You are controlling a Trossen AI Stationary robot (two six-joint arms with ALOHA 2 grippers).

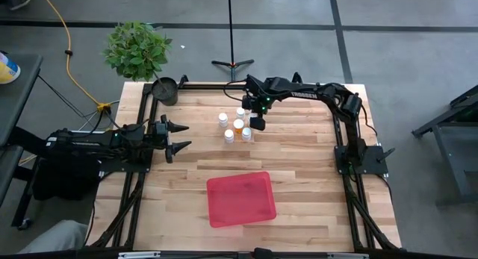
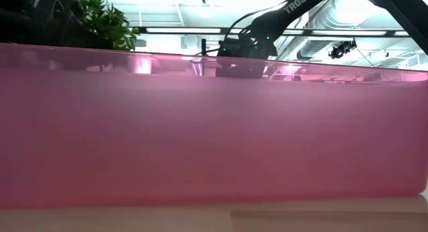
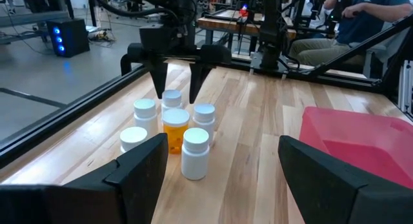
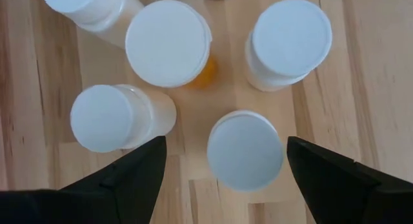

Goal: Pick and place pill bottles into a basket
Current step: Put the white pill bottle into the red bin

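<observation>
White caps, red basket, pale striped wood

The pill bottles point(image 1: 234, 127) have white caps; one body is amber-orange point(image 3: 175, 128), the others white. The basket point(image 1: 240, 198) is translucent red, pink where light passes through. The table point(image 1: 299, 177) shows light wood planks with tan grain streaks. Both arms are black.

A light wooden table point(image 1: 299, 177) with plank-like strips carries everything. Near its far middle stands a tight cluster of pill bottles point(image 1: 234, 127), all upright with white caps, one orange-bodied among pale ones. A red basket point(image 1: 240, 198) sits flat on the near half, well apart from the bottles. A small dark pot point(image 1: 165, 89) rests at the far left corner.
</observation>
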